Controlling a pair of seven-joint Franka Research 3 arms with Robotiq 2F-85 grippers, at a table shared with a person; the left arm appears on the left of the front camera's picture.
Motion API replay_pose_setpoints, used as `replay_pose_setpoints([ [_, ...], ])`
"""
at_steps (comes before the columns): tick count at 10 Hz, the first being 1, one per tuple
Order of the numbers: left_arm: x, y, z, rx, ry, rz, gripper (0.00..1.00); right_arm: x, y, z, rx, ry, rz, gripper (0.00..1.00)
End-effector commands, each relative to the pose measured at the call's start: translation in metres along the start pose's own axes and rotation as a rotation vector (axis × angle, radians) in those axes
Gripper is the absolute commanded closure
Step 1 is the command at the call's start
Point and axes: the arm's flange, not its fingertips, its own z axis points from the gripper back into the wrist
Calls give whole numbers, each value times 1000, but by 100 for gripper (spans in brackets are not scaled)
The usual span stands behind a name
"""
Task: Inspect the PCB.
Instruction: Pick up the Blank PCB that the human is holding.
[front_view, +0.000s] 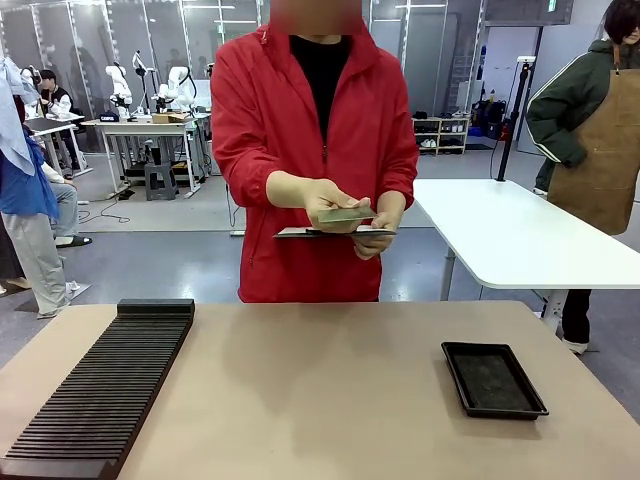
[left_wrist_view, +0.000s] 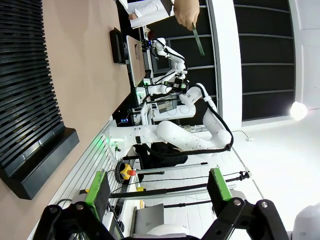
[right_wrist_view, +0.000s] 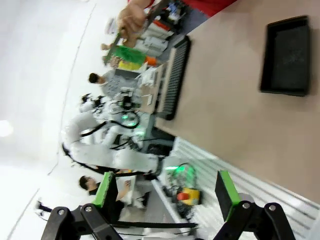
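Observation:
Across the table a person in a red jacket holds the PCB (front_view: 345, 214), a thin grey-green board, flat at chest height in one hand (front_view: 325, 198). The other hand holds a dark clipboard (front_view: 335, 233) just beneath it. In the left wrist view the PCB (left_wrist_view: 198, 40) appears edge-on as a thin green strip, far beyond my left gripper (left_wrist_view: 157, 186), which is open with nothing between its green pads. My right gripper (right_wrist_view: 165, 190) is likewise open and holds nothing, and the PCB (right_wrist_view: 115, 42) is held flat in the person's hand far off.
A black slotted rack (front_view: 100, 390) lies on the tan table (front_view: 320, 380) at the front left. A shallow black tray (front_view: 493, 378) sits at the right. Behind stand a white table (front_view: 510, 235) and a person in a brown apron (front_view: 600, 130).

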Motion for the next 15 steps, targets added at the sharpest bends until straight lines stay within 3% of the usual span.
replay_pose_setpoints([
  [1,1,-1,0,14,-1,5,0,46,42,-34,50,104,-156,0],
  [3,1,-1,0,14,-1,5,0,79,58,-76,99,181,-273,0],
  [5,1,-1,0,14,-1,5,0,92,64,-112,101,214,-287,0],
  [9,1,-1,0,14,-1,5,0,104,85,-153,110,215,-376,0],
  [15,1,-1,0,14,-1,5,0,147,115,-269,73,205,-534,0],
])
